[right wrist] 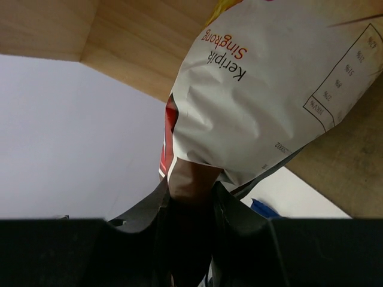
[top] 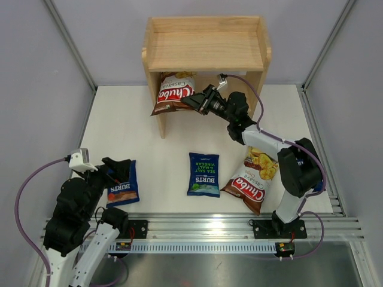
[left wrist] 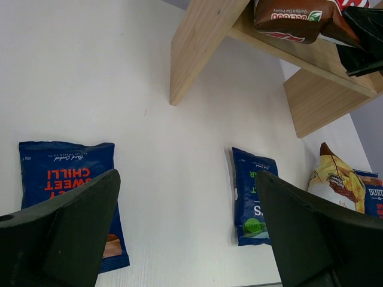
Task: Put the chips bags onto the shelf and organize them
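Left gripper (left wrist: pixel 185 239): seen nearest the base rail, jaws spread wide, held above the table (top: pixel 149 137) with nothing between the fingers.
Sweet chilli Burts bag (top: pixel 122 185): laid flat at the near left, partly covered by the left finger in the wrist view, not gripped.
Sea salt Burts bag (top: pixel 203 174): laid flat near the middle of the table, well apart from both grippers.
Table Chuba bag (top: pixel 252 178): laid flat and slanted at the near right, just beside the sea salt bag, with the right arm passing over it.
Third Burts bag (left wrist: pixel 372 194): only a blue edge is caught, to the right of the table Chuba bag; whether it lies under it cannot be told.
Right gripper (top: pixel 200 100): stretched out to the front of the shelf, jaws clamped on an edge of a bag.
Held Chuba bag (top: pixel 173 92): pinched at its right edge and found in the lower tier, towards the left panel, its lower end poking out past the front.
Shelf (top: pixel 206 51): stood at the far edge of the table, nothing seen on the rimmed top tier.
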